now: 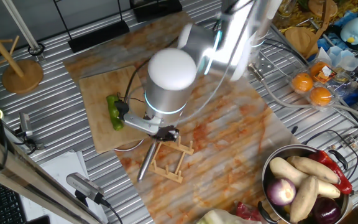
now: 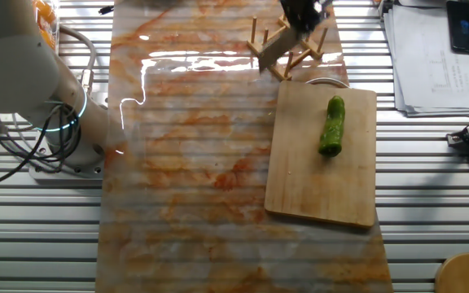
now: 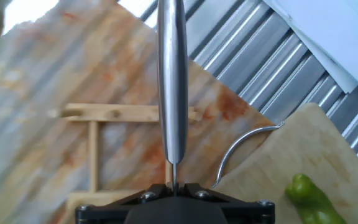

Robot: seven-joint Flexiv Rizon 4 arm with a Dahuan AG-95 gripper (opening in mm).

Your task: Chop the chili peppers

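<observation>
The claw (image 3: 173, 186) is clenched on the knife (image 3: 171, 81) above the wooden rack (image 1: 169, 160). The whole green chili (image 2: 331, 126) lies uncut on the cutting board (image 2: 316, 187). Next, the blade must travel over it.

There is 1 chili pepper (image 2: 331, 127) (image 1: 114, 111) (image 3: 308, 196) on the board. It is shiny, bright green and a little bent. It is still whole, with no cuts. It lies flat on its side on the wooden board (image 2: 320, 191). The gripper (image 2: 300, 16) is off to one side of it, near but not touching.
</observation>
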